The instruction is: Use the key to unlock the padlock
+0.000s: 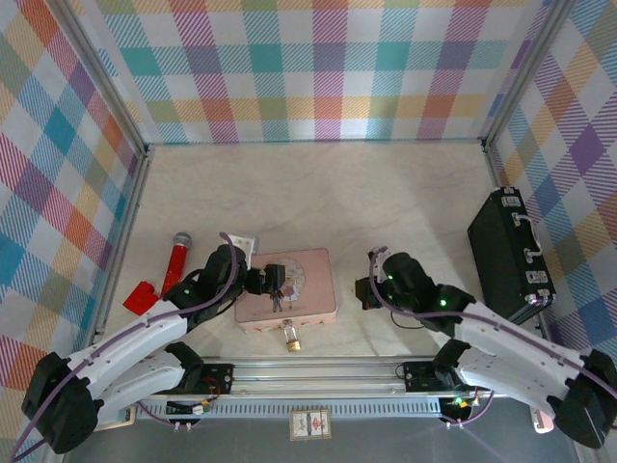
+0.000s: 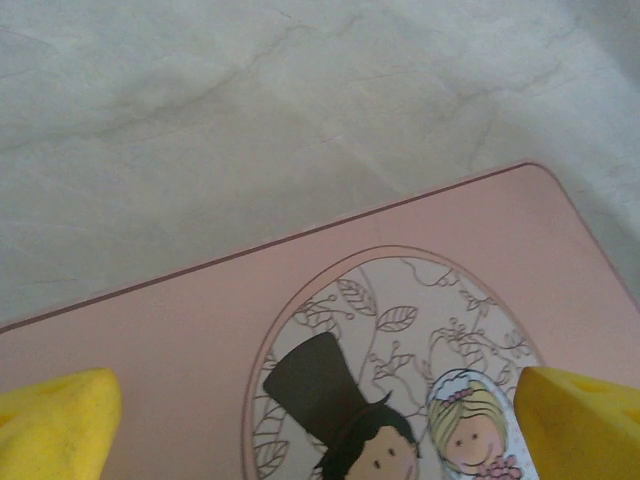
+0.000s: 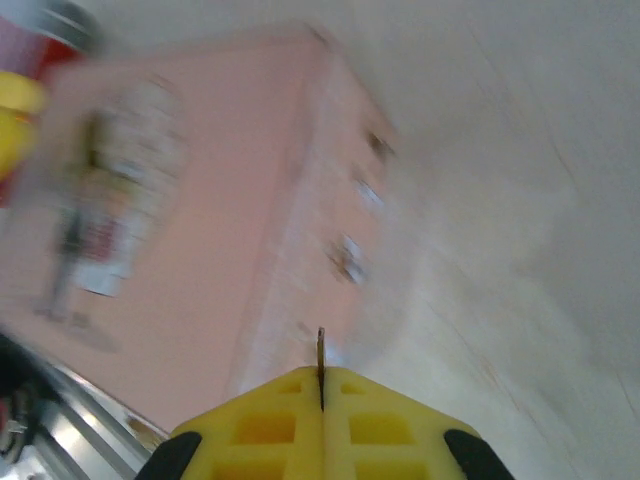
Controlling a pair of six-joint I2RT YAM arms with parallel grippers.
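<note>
The worktop is matt, pale, veined like stone. The pink tin has a smooth satin face. At its six o'clock the padlock shows shiny brass and silvery metal. The key is thin metal between the right gripper's matt yellow pads.

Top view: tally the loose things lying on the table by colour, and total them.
Red: 2, microphone and block
Pink: 1, tin
Gold: 1, padlock
Black: 1, case
White: 1, small piece
Total: 6
</note>
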